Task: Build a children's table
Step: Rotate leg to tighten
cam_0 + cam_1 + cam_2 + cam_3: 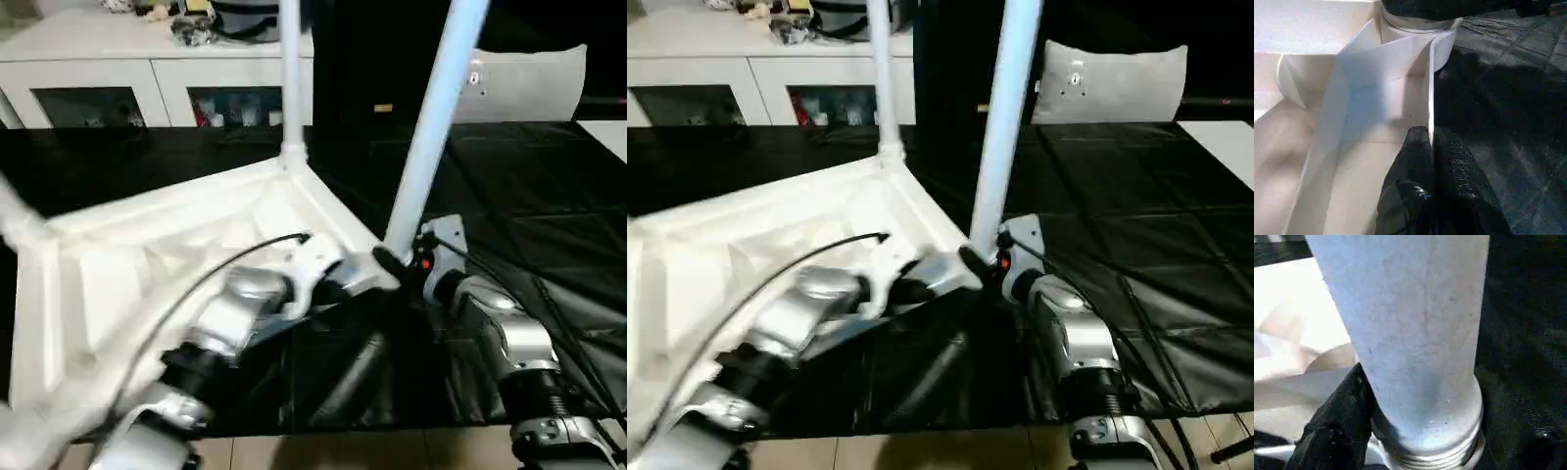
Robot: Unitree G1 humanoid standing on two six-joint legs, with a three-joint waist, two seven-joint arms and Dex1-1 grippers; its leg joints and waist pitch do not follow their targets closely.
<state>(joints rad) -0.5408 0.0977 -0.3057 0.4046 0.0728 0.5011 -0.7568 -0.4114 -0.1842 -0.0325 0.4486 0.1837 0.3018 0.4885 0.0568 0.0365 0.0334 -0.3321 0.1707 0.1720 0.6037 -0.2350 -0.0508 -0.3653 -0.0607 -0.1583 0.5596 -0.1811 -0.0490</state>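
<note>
At the upturned white ribbed plastic tabletop (147, 284), my left pincer (1431, 147) pinches its rim; right pincer (1415, 431) grips the white tapered tube leg (431, 137), forearms angled inward.

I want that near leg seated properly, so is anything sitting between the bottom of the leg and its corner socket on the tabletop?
Nothing visible. The leg stands with its threaded end at the corner socket of the tabletop. The right gripper is around the leg's base, and the left gripper pinches the tabletop's side wall beside it.
</note>
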